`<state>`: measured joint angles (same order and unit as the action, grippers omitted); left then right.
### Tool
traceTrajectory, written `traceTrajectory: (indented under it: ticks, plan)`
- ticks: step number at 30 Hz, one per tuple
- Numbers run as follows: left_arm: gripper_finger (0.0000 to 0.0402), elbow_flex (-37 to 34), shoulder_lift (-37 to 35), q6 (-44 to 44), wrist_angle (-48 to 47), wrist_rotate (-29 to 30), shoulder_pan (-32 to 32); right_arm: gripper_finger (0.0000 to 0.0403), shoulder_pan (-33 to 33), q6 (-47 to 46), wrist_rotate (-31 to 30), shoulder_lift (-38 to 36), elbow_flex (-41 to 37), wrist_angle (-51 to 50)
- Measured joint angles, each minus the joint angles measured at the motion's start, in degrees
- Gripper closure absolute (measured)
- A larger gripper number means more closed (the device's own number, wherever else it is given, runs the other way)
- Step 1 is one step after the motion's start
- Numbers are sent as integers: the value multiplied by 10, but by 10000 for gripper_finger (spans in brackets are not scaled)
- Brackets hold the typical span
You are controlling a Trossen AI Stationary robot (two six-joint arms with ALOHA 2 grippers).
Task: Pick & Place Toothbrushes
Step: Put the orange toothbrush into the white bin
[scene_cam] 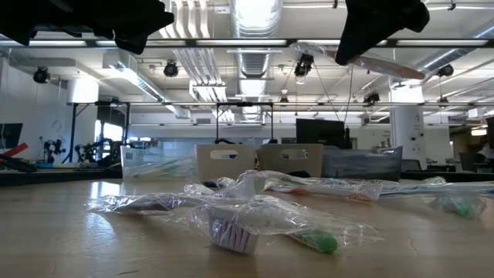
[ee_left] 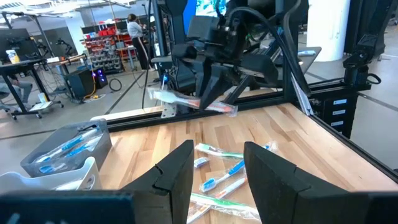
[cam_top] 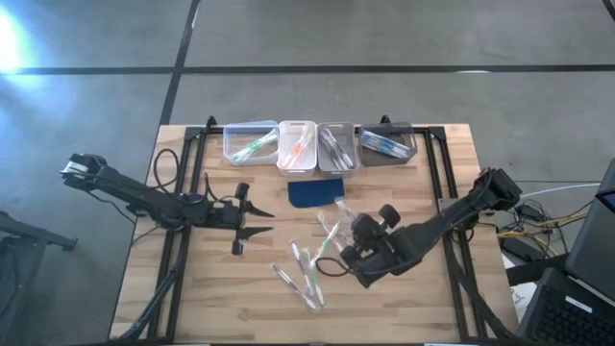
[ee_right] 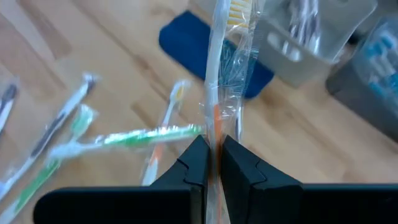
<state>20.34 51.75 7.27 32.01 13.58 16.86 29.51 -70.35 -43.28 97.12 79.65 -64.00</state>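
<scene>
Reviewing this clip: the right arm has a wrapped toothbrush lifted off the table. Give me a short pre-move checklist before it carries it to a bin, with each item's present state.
1. Grip: right gripper is shut on the orange toothbrush, pinched in its wrapper: ok.
2. Clear of the table: the brush hangs in the air above the loose toothbrushes: ok.
3. Matching bin: the orange bin already holds orange-accented brushes and has room: ok.
4. Path: the blue pad lies flat between gripper and bins, nothing tall in the way: ok.
5. Left gripper is open, empty, parked to the left of the route: ok.
6. Whether the wrapper could slip in the pinch: cannot tell.
</scene>
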Motion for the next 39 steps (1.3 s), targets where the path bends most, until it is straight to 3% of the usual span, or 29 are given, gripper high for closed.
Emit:
traceTrajectory:
  ticks: [8,20,33,39]
  plan:
    - [255,0,0,0,0,0,0,381,4,35,-76,1,-25,61]
    - [255,0,0,16,0,4,0,381,-9,180,-95,0,-39,167]
    - [255,0,0,1,1,21,0,381,-60,352,-62,0,-69,320]
    - [255,0,0,-8,3,22,0,381,-112,407,3,0,-111,399]
